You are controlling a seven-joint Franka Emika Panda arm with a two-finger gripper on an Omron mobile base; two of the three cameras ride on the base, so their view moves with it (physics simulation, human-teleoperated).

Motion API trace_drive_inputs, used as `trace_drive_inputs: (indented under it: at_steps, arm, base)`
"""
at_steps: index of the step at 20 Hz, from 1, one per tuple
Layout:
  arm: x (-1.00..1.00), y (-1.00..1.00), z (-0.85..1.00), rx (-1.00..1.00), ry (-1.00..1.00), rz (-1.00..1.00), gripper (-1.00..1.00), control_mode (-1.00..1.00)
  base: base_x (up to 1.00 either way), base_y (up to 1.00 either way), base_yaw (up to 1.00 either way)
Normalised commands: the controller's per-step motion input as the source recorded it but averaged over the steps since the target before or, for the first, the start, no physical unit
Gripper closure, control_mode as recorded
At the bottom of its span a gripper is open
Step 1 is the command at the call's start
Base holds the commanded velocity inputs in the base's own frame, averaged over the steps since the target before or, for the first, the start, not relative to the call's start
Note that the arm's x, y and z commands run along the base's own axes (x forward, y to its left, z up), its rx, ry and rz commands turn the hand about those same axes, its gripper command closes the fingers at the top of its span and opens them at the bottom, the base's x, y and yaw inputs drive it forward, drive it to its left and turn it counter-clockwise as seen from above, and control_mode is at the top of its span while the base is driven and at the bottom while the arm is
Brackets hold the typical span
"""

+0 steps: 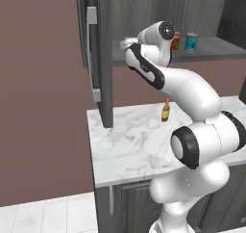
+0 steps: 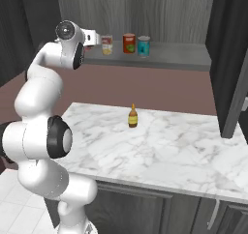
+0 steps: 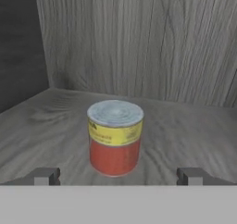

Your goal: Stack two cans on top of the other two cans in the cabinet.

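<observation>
In the hand view a short can (image 3: 115, 137) with a red-and-yellow label and a silver top stands upright on the cabinet's grey shelf (image 3: 194, 130). It is just ahead of my gripper (image 3: 118, 177), centred between the wide-open fingertips (image 3: 44, 176). My gripper (image 2: 96, 38) is at the shelf's left end. Right of it stand three more cans in a row: a cream-labelled can (image 2: 107, 44), a red-orange can (image 2: 129, 43) and a teal can (image 2: 143, 46). The left base view shows my gripper (image 1: 127, 44), the red-orange can (image 1: 176, 41) and the teal can (image 1: 192, 42).
The cabinet's tall door (image 1: 99, 58) with a pale handle (image 1: 91, 20) hangs open on the left. The other door (image 2: 237, 59) stands open on the right. A small amber bottle (image 2: 132, 116) stands on the marble counter (image 2: 184, 151) below the shelf.
</observation>
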Motion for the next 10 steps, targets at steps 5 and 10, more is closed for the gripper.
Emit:
trace_drive_inputs:
  at_steps: [5,10]
  arm:
    - [0.24,0.06,0.01,0.0,0.0,-0.01,-1.0,-1.0]
    - [0.23,0.04,0.0,0.0,0.0,0.0,-1.0,-1.0]
  base:
    - [0.0,0.0,0.0]
    - [0.0,0.0,0.0]
